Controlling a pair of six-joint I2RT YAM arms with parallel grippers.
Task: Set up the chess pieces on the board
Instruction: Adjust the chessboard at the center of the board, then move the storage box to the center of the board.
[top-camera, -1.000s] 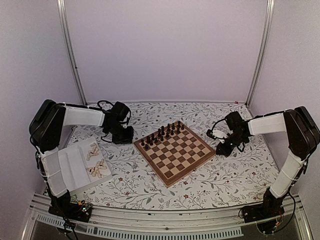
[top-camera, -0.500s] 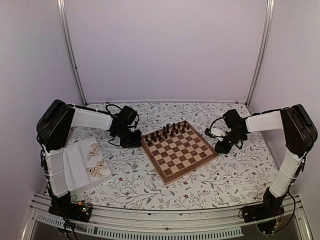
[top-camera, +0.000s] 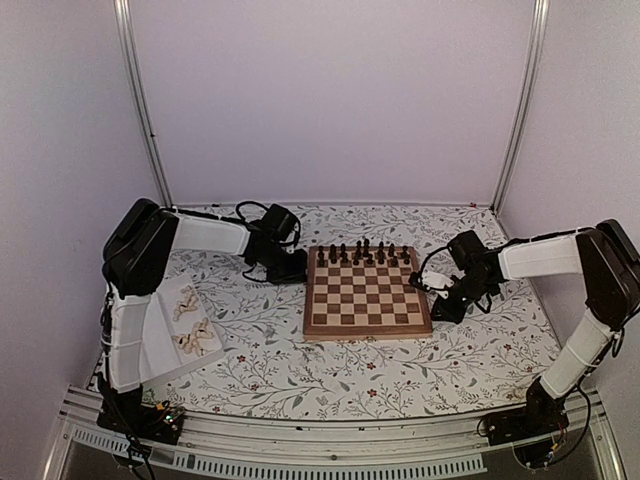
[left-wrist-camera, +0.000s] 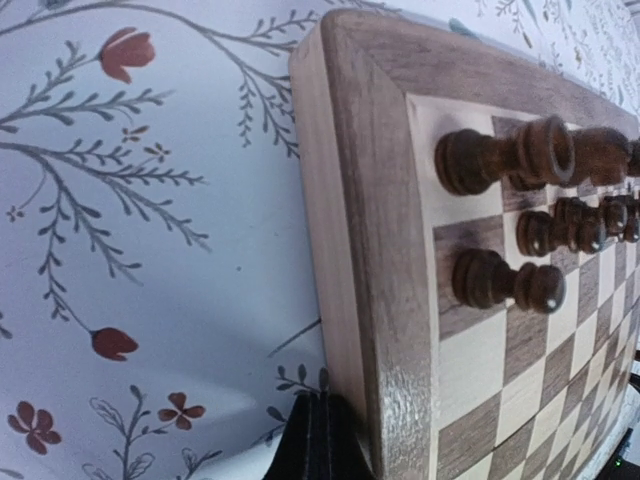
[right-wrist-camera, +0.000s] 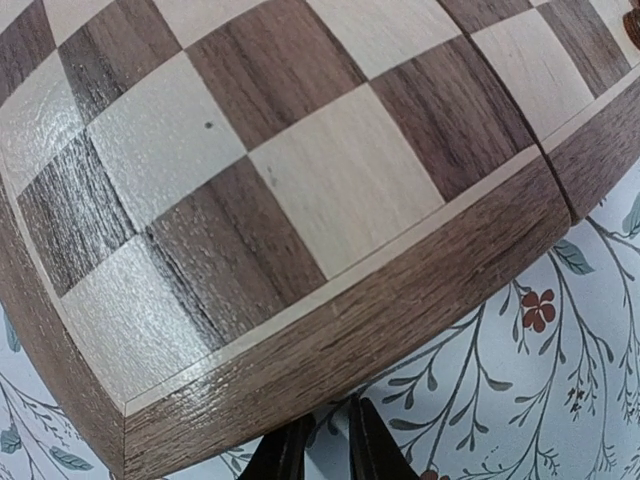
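Note:
The board (top-camera: 367, 297) lies square to the table in the middle, its wooden frame (left-wrist-camera: 385, 250) and checks (right-wrist-camera: 300, 200) showing in both wrist views. Dark chessmen (top-camera: 362, 254) stand in its two far rows, and a few show close up (left-wrist-camera: 510, 160). The pale chess pieces (top-camera: 193, 338) lie in heaps in the white tray at the left. My left gripper (top-camera: 298, 268) is shut, its tips (left-wrist-camera: 322, 440) touching the board's left edge near the far corner. My right gripper (top-camera: 440, 305) sits low at the board's right edge, fingers (right-wrist-camera: 328, 445) a narrow gap apart with nothing between them.
The white compartment tray (top-camera: 145, 345) sits at the near left beside the left arm's base. A flowered cloth (top-camera: 330, 375) covers the table. Pale walls and metal corner posts enclose the back and sides.
The board has turned from diagonal to square with the table. My left gripper swept right along with its far-left corner, and my right gripper shifted slightly down along the right edge.

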